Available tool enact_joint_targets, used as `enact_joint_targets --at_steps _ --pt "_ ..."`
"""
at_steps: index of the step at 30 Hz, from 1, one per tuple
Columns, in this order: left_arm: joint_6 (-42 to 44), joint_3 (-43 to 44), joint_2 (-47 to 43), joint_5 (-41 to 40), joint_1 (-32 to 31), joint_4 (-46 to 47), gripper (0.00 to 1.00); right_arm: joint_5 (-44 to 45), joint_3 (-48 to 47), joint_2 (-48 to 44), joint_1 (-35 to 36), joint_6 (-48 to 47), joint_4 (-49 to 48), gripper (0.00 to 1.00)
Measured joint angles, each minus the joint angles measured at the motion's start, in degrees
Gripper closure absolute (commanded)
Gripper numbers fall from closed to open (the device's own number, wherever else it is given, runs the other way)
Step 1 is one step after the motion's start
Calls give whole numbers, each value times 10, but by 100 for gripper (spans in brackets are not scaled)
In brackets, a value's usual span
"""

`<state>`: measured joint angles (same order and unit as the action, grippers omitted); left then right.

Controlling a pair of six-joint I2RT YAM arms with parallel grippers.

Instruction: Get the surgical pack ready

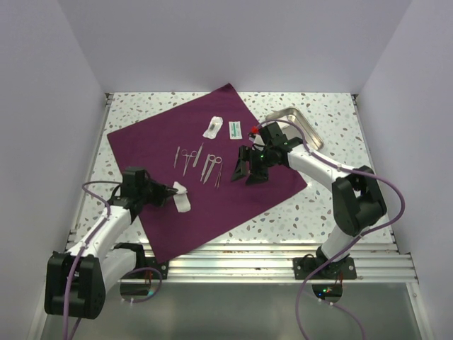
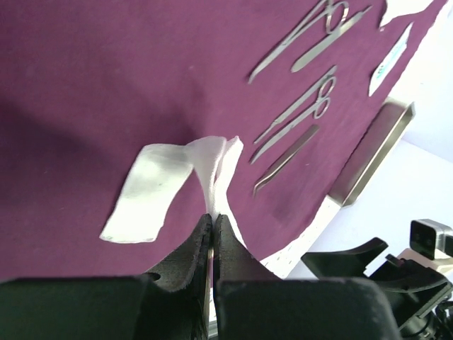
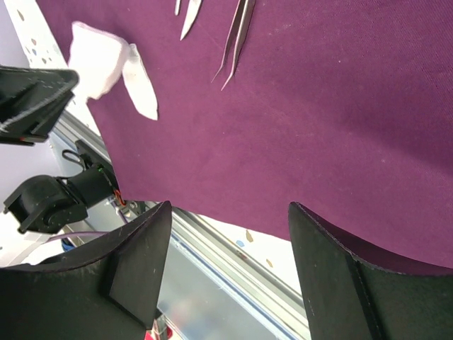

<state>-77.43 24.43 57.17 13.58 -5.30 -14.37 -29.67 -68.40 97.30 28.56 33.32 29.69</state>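
**Left fingers pinched on gauze, right fingers wide over the drape**

My left gripper (image 2: 212, 221) is closed tight. Its two fingers press together on a folded corner of a white gauze square (image 2: 166, 185), and the rest of the gauze fans out just ahead of the fingertips. I can't tell whether its loose flap rests on the cloth or hangs just above it.

The surgical pack (image 1: 212, 205) lies spread flat as a deep purple sheet under both sets of fingers.

My right gripper (image 3: 230, 212) stands wide open with nothing between its fingers. It hovers above the sheet, and purple cloth, the sheet's near edge, the speckled table and metal rails show through the gap.

Ahead of the left fingertips and to their right lie ring-handled instruments (image 2: 311, 106) and, nearer the tips, a pair of tweezers (image 2: 287, 159). A second set of instruments is cut off by the top of that view. I can't say whether the ring-handled ones are scissors or forceps.

The steel tray (image 1: 301, 122) sits behind the right fingers, on the speckled table (image 1: 333, 113) beside the sheet's far-right edge. The right arm covers much of it from above, and the left wrist camera catches it edge-on, so I can't see what it holds.

Beyond the instruments lie a white packet (image 1: 212, 126) and a green-printed packet (image 1: 234, 128); the print is too small to read.
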Motion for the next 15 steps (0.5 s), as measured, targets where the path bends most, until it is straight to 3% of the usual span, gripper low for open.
enact_joint_targets --at_steps 15 --pt "-10 -30 -6 8 -9 7 100 0 0 9 0 0 0 29"
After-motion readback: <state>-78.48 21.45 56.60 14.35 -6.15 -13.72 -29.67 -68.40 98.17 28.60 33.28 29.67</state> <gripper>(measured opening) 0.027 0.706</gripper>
